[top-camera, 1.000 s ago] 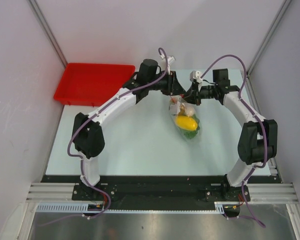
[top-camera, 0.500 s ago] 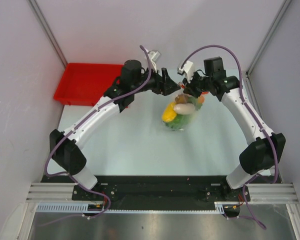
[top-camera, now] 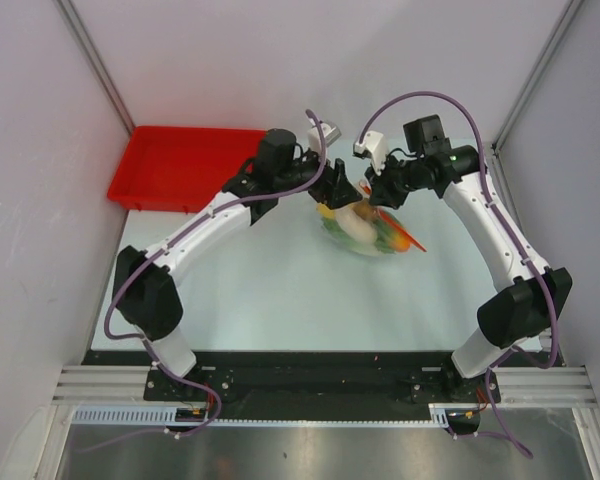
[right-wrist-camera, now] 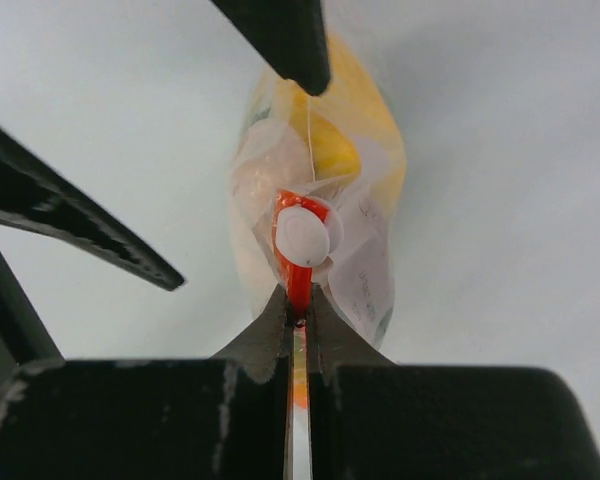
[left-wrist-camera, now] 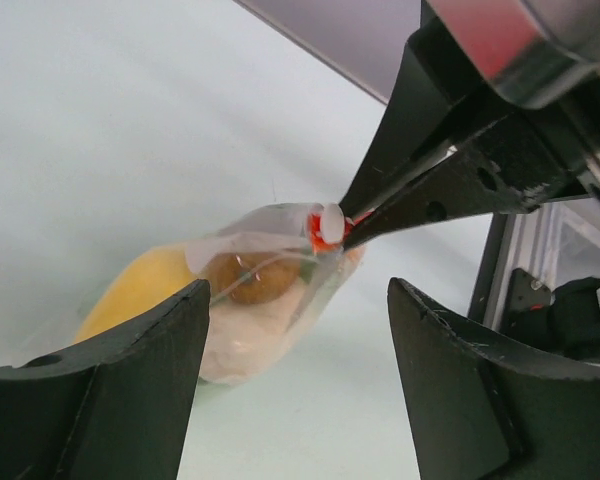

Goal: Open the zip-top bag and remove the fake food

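The zip-top bag is clear and holds the fake food: a yellow piece, a brown piece and a white radish. Green and orange-red pieces show from the top view. My right gripper is shut on the red zip strip, just behind its white slider. It holds that end of the bag up. My left gripper stands open right beside the bag's mouth, touching nothing. In the top view the left gripper and the right gripper face each other over the bag.
A red tray sits at the table's back left corner, behind the left arm. Grey walls close in both sides. The pale table surface stretches toward the arm bases.
My left gripper opened and let go of the bag's mouth, swung left, then came back beside it. The right gripper kept the zip strip and the bag swung under it.
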You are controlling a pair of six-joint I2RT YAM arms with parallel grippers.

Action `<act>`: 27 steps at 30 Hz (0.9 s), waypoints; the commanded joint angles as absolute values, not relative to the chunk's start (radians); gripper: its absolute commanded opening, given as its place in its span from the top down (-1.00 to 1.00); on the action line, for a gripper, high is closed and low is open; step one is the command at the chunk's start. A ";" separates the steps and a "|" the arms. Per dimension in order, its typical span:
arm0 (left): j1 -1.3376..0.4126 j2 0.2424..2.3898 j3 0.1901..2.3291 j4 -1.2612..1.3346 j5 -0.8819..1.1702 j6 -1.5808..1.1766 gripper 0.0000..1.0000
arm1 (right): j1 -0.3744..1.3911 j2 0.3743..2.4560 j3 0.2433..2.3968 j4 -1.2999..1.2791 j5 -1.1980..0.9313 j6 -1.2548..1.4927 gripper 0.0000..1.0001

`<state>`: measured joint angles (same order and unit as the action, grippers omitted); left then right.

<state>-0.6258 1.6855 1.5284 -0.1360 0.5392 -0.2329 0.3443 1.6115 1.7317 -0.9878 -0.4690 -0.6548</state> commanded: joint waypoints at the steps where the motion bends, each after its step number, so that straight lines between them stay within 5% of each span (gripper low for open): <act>1: -0.621 1.738 1.630 -0.164 0.661 -0.034 -0.51 | 0.328 1.562 1.735 -0.997 -0.549 -0.664 1.00; 8: -0.592 1.807 1.632 -0.052 0.925 0.035 -0.51 | 0.316 1.565 1.736 -0.989 -0.633 -0.670 1.00; 15: -0.560 1.855 1.612 0.055 1.045 -0.047 0.02 | 0.310 1.575 1.738 -0.988 -0.673 -0.680 1.00; 20: -0.558 1.864 1.609 0.123 1.037 -0.100 0.60 | 0.311 1.575 1.733 -0.988 -0.677 -0.675 1.00; 21: -0.558 1.858 1.606 0.118 1.028 -0.095 0.86 | 0.311 1.574 1.732 -0.989 -0.672 -0.664 1.00; 23: -0.558 1.838 1.588 0.127 0.996 -0.097 1.00 | 0.311 1.559 1.707 -0.980 -0.644 -0.631 0.69; 24: -0.560 1.829 1.583 0.123 0.985 -0.094 1.00 | 0.310 1.546 1.691 -0.933 -0.621 -0.599 0.19; 27: -0.564 1.772 1.527 0.136 0.905 -0.083 1.00 | 0.293 1.509 1.637 -0.893 -0.589 -0.483 -0.06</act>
<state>-0.5606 1.8709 1.5772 0.0597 0.9638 -0.0895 0.3107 1.5841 1.6768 -0.9657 -0.6197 -0.6098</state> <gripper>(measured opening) 0.006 0.435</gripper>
